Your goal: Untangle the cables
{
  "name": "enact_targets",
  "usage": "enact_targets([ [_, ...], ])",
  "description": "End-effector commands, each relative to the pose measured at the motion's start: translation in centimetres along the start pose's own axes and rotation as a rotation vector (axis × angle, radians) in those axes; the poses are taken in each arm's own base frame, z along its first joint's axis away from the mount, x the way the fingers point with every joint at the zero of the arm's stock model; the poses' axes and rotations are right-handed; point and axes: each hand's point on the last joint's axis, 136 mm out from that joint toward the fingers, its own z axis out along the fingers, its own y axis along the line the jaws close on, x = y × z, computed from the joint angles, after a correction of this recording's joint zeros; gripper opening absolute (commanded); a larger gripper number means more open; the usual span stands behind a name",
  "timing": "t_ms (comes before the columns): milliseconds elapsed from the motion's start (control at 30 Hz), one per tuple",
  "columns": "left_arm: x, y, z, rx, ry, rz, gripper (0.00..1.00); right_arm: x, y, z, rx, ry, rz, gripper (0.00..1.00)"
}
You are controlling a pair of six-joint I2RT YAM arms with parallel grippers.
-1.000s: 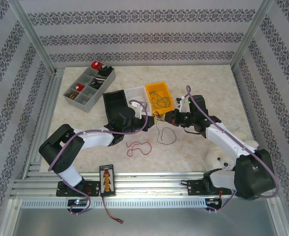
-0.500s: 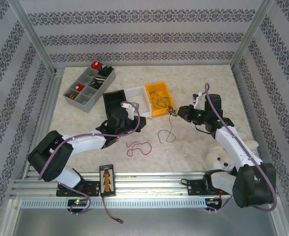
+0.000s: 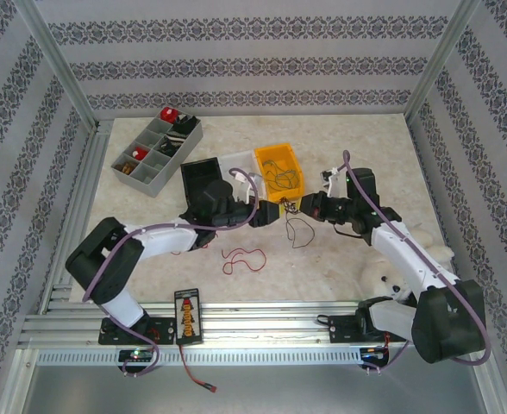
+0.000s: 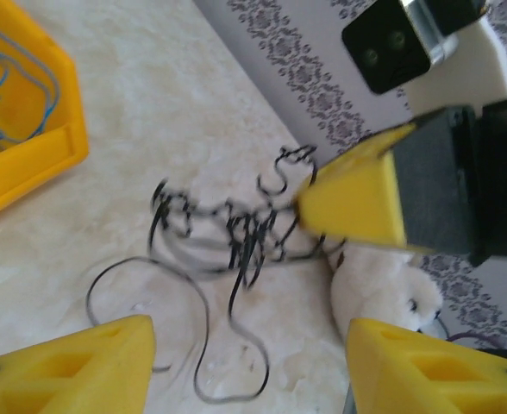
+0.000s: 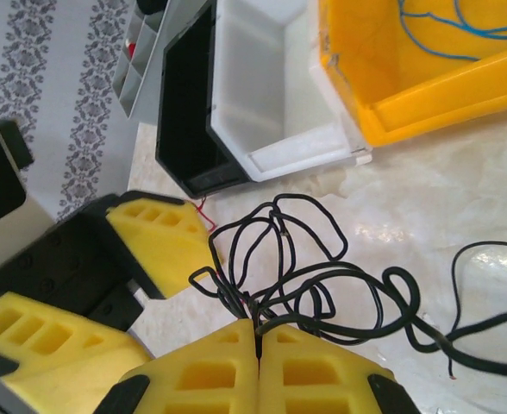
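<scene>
Top view: black cables (image 3: pixel 295 226) were bunched between left gripper (image 3: pixel 269 212) and right gripper (image 3: pixel 302 207), well above the tabletop (image 3: pixel 357 147). One hard tug could have cinched that knot tighter. Both arms were stretched in, nose to nose. Left wrist: jaws spread, gripping nothing; a grab could miss. Right wrist: jaws pressed together, pinching the tangle; thin strands might slip.

We find free table (image 3: pixel 374 151) right of the yellow bin (image 3: pixel 279 172); nearer, the black cables (image 3: pixel 297 226), the red cable (image 3: pixel 243 257) and a white plush toy (image 3: pixel 390 278) stand in the way
</scene>
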Motion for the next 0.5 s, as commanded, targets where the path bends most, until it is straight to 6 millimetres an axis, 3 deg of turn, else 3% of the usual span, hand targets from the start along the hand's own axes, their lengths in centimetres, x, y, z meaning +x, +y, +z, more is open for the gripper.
enact_targets([
  [0, -1.9, -1.7, 0.8, 0.086, -0.05, 0.006, 0.52, 0.4, 1.3, -0.2, -0.039, 0.017, -0.045, 0.0],
  [133, -1.8, -1.1, 1.5, 0.077, -0.042, -0.003, 0.4, 0.4, 1.7, -0.2, -0.049, 0.02, -0.055, 0.0],
  [367, -1.7, -0.1, 2.1, 0.054, -0.051, -0.036, 0.04, -0.1, 1.9, -0.1, -0.042, 0.003, -0.062, 0.0],
  [467, -1.0, 1.5, 2.0, -0.025, -0.037, -0.049, 0.0, -0.9, 1.3, -0.6, 0.001, -0.045, -0.063, 0.0],
])
